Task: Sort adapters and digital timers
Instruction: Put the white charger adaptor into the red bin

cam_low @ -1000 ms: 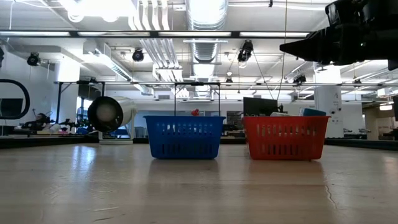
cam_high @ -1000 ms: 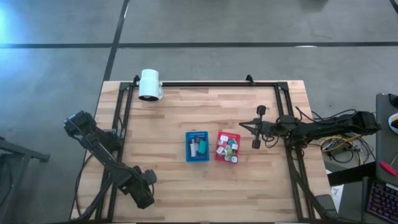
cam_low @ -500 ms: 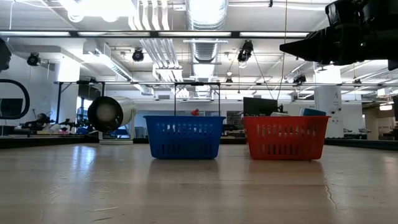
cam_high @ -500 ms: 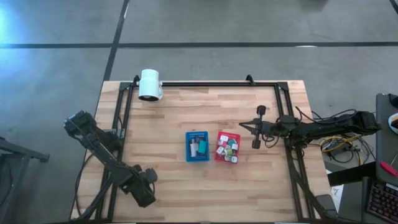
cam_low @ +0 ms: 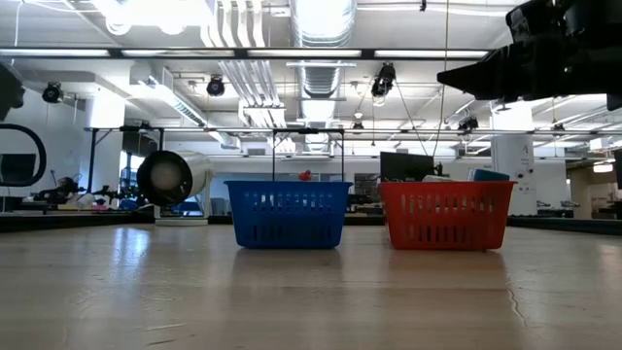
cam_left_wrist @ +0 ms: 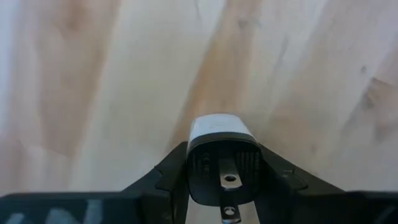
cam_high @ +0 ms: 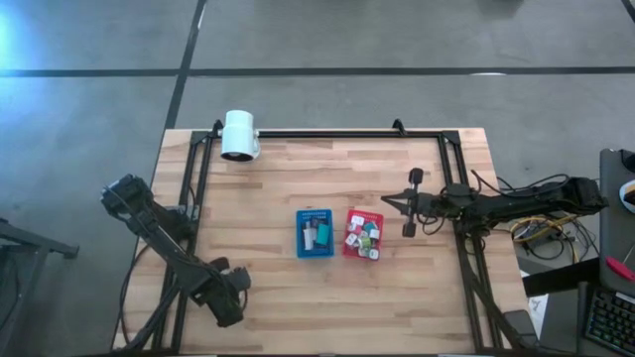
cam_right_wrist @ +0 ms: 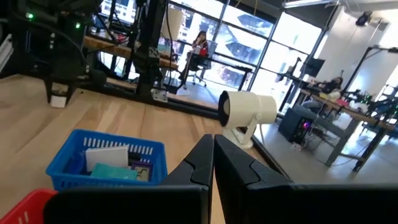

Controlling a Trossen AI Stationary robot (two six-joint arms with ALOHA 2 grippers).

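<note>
The digital timers (cam_high: 315, 234) lie in the blue basket (cam_high: 315, 233) near the middle of the tabletop (cam_high: 278, 169): flat rectangular pieces in white, teal and dark grey, lying close together, one white and one teal slab showing above the basket's wall in the right wrist view. Just beside it, toward the right edge, the red basket (cam_high: 363, 234) holds the adapters (cam_high: 364, 237), small chunky cubes, mostly white with dark and greenish marks, heaped together. The right gripper (cam_high: 409, 202) hangs above the tabletop near the red basket, its fingers (cam_right_wrist: 205, 158) pressed together with nothing between them. The left gripper (cam_high: 225, 309) sits by the tabletop's near left corner, clamped on a dark, white-capped piece (cam_left_wrist: 222, 158).
</note>
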